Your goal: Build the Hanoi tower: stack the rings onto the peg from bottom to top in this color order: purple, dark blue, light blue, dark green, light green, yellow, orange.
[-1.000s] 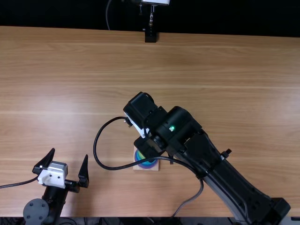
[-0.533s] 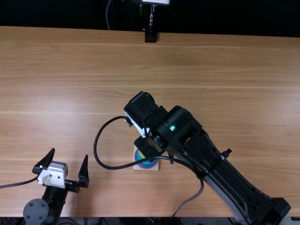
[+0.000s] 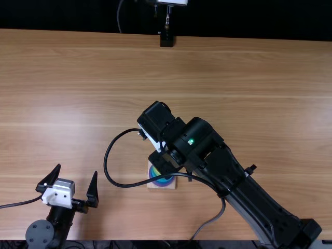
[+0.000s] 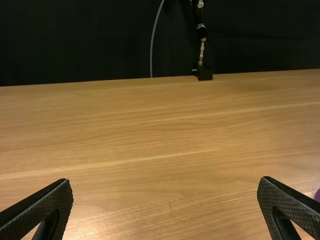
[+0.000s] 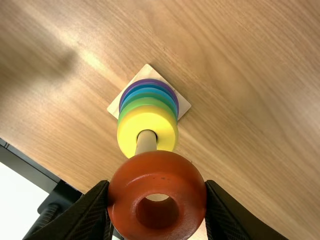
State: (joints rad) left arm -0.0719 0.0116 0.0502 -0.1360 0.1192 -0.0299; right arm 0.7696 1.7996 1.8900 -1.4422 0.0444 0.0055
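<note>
Surface (image 3: pixel 78 78): light brown, streaky wood grain
Backdrop (image 3: pixel 249 21): black, beyond the far edge
Light: pale sheen on wood

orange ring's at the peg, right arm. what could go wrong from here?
Alignment: orange ring hides the tip of the peg; can't tell if they line up, so it may jam.
Release: right pincer has it by both sides; opening before it's threaded could drop it.
Cable: loops across the stack, might snag on lift-off.

L tool (image 3: pixel 77 170) open nr tbl (image 3: pixel 249 93) edge; R arm (image 3: pixel 228 176) above wood base (image 3: pixel 173 185) w/ rings (image 3: pixel 162 183).
</note>
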